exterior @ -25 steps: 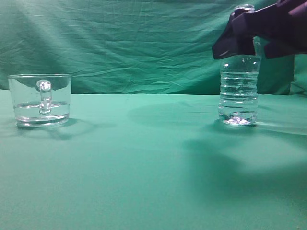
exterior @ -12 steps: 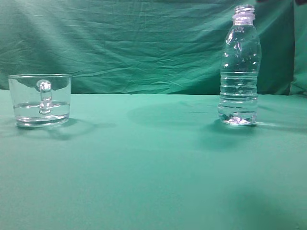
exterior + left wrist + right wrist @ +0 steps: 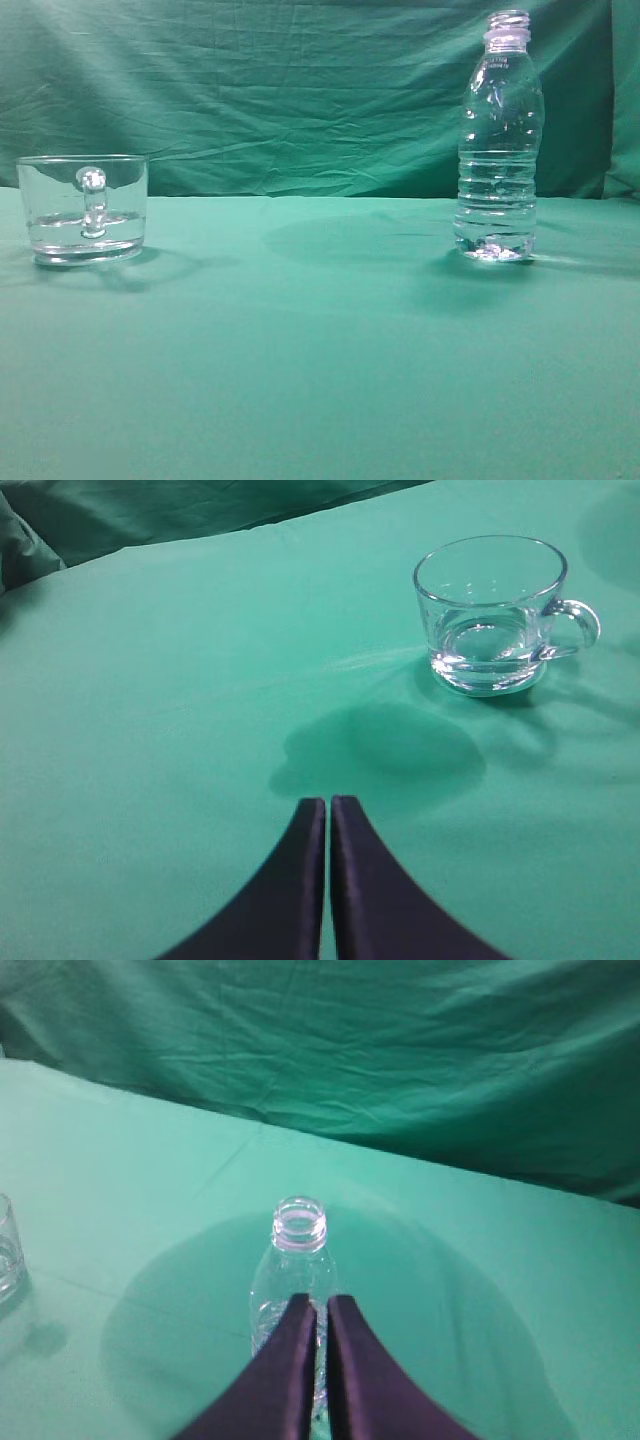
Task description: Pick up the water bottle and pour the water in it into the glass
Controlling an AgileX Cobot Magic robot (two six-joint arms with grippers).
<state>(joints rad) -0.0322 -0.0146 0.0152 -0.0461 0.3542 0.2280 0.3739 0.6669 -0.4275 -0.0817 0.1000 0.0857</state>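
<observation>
The water bottle [image 3: 498, 150] stands upright and capless on the right of the green table. The glass [image 3: 85, 210] stands at the far left, handle towards the camera, with water [image 3: 85, 226] in its lower third. No gripper shows in the exterior view. My left gripper [image 3: 328, 802] is shut and empty above the cloth, with the glass [image 3: 490, 610] ahead to its right. My right gripper [image 3: 320, 1300] is shut and empty, hovering above and apart from the bottle [image 3: 297, 1252], whose open neck shows just beyond the fingertips. I cannot tell how much water the bottle holds.
A green cloth [image 3: 320, 350] covers the table, and a wrinkled green backdrop [image 3: 300, 90] hangs behind it. The edge of the glass [image 3: 6, 1250] shows at the left border of the right wrist view.
One second ago my right gripper was in front of the bottle's neck in the exterior view. It has since risen out of that view. The bottle and glass have not moved.
</observation>
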